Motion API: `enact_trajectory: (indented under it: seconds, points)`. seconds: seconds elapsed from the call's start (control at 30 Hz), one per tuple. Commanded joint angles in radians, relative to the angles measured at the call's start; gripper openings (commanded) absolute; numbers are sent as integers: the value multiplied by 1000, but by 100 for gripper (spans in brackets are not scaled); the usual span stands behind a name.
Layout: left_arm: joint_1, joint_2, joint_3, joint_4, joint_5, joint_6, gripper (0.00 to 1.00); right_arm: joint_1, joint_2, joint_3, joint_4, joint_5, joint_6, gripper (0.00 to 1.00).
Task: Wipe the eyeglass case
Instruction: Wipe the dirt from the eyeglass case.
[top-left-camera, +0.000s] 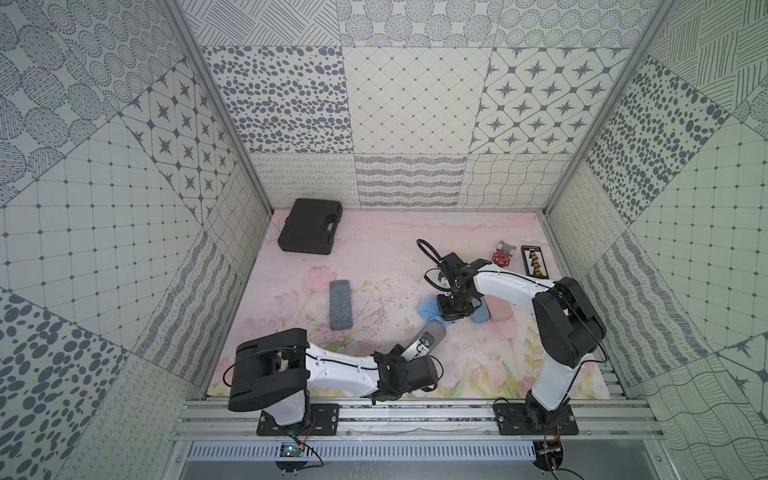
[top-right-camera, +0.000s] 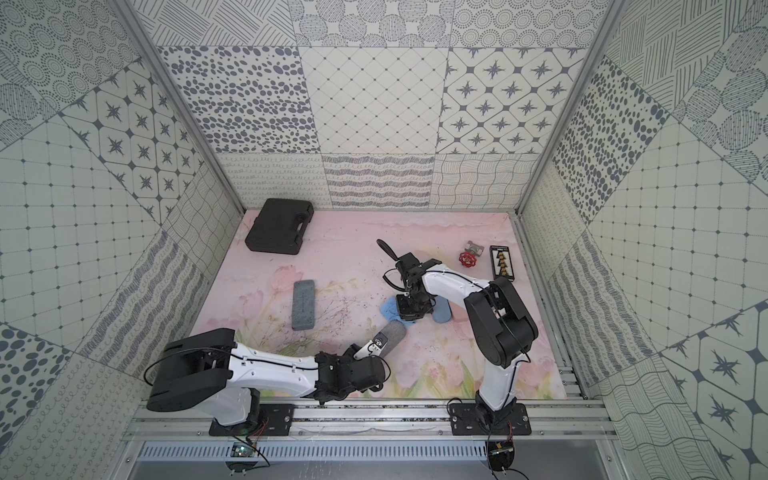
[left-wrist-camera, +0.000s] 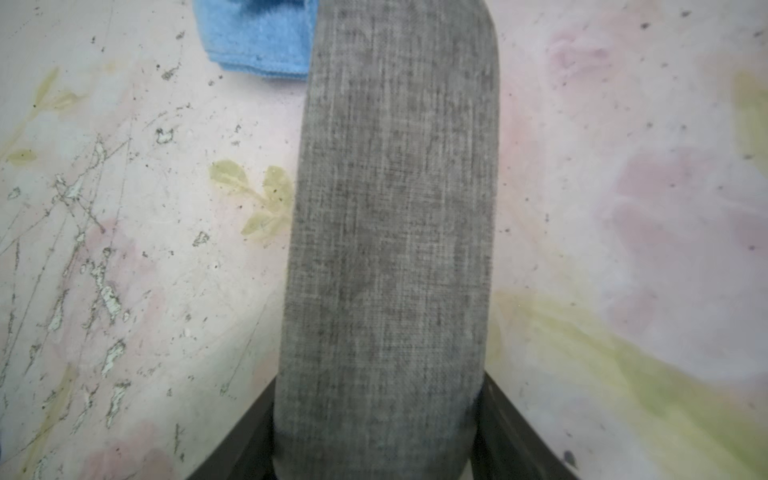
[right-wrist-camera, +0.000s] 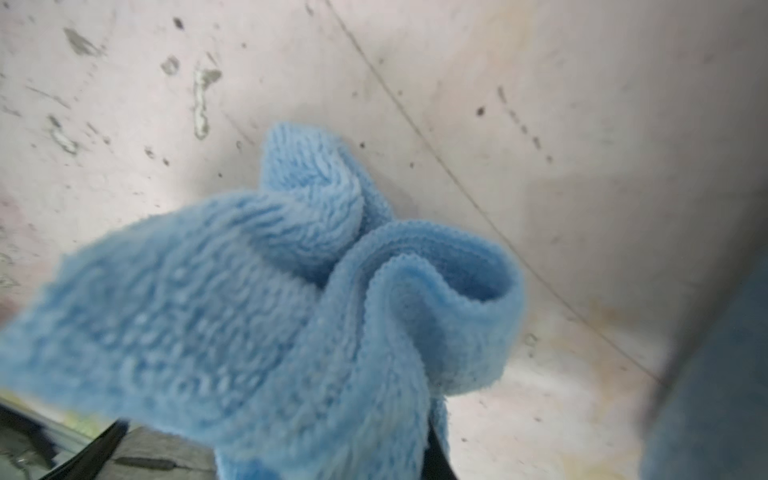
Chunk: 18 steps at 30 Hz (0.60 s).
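**Top views.** The left hand (top-left-camera: 417, 348) is clamped on the near end of the grey fabric eyeglass case (top-left-camera: 432, 332), low over the front-middle of the desk (top-left-camera: 374, 249). We cannot tell whether the case rests on the desk or is held just clear of it. Its long axis runs diagonally away from that hand, and its free rounded end is aimed at the blue cloth (top-left-camera: 427, 309). The right hand (top-left-camera: 452, 312) points down, closed on the cloth, just beyond that free end. Both top views agree (case (top-right-camera: 391, 332), cloth (top-right-camera: 387, 309)), and no gap shows between the two.

**Left wrist.** The case (left-wrist-camera: 390, 249) runs straight out from between the dark fingers (left-wrist-camera: 503, 424). A corner of the cloth (left-wrist-camera: 262, 37) sits beside its far end, off to one side of the axis.

**Right wrist.** The cloth (right-wrist-camera: 291, 311) hangs bunched from the closed right hand.

**Judgement.** The right hand is the nearer one to the free end. We expect the wipe to travel along the long axis, toward the left hand.
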Motion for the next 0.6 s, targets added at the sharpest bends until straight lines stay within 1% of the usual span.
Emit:
enact_trajectory:
  seconds: [0.0,0.1,0.17,0.27,0.33,0.43,0.57]
  points:
    - [28,-7,-19,-138,29,-37,8,34,-14,107,-88,120,-82,0]
    - [59,-23,-24,-133,86,-34,9,74,46,174,-104,75,-108,0]
    - [87,-31,-21,-147,121,-51,9,112,70,170,-115,66,-115,0]
    - [131,-41,-15,-177,178,-101,9,122,41,73,-84,39,-92,0]
    - [155,-41,-11,-189,211,-129,8,105,-1,-11,-60,15,-69,0]
    - [174,-24,8,-196,249,-140,8,64,-68,-110,-33,-46,-37,0]
    - [179,15,45,-203,282,-123,8,51,-124,-148,-26,-100,-5,0]
